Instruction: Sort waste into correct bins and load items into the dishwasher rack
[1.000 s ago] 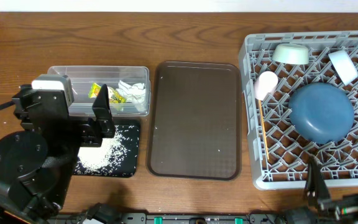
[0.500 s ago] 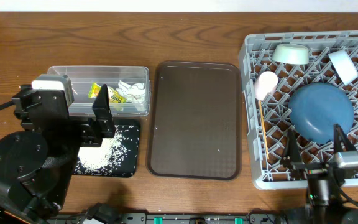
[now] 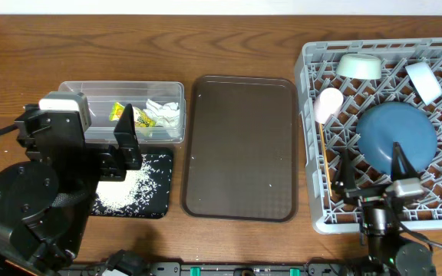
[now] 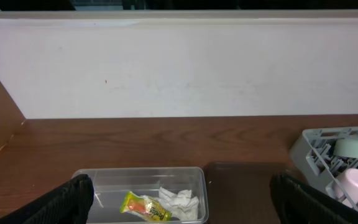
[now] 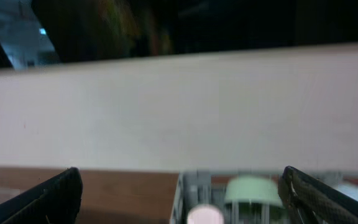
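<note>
A: Starting nearest the robot, how do the jaws stand?
B: The left gripper [image 4: 179, 186] is released, its jaws spread wide with nothing between them. It points toward 12 o'clock over the near-left part of the table [image 3: 229, 46]. The right gripper [image 3: 371, 165] is spread and empty too, hanging over the near edge of the dishwasher rack [image 3: 394, 44]

A: Where is the waste?
B: At 3 o'clock of the left arm lies the black tray [image 3: 159, 203]. The rice grains [image 3: 121, 192] are heaped on its left half, with loose ones scattered over the rest. At 12 o'clock of it stands the clear tub [image 3: 121, 86]; I cannot tell whether the two touch. The tub holds the snack wrapper [image 3: 119, 113] near its middle, and the napkin [image 3: 163, 113] lies at 3 o'clock of the wrapper

A: And between the bins and the rack?
B: The brown serving tray [image 3: 240, 146], flat on the table

A: What sits in the rack?
B: The chopsticks [image 3: 324, 161] lie along its 9 o'clock wall, running from 6 to 12. The dark blue plate [image 3: 397, 138] rests right of centre and looks turned face down. At 10 o'clock of the plate is the pink cup [image 3: 328, 103], by the far end of the chopsticks. At 1 o'clock of the plate is the pale bowl [image 3: 423, 82], tilted. The mint-green bowl [image 3: 359, 67] is farthest, against the 12 o'clock wall
</note>
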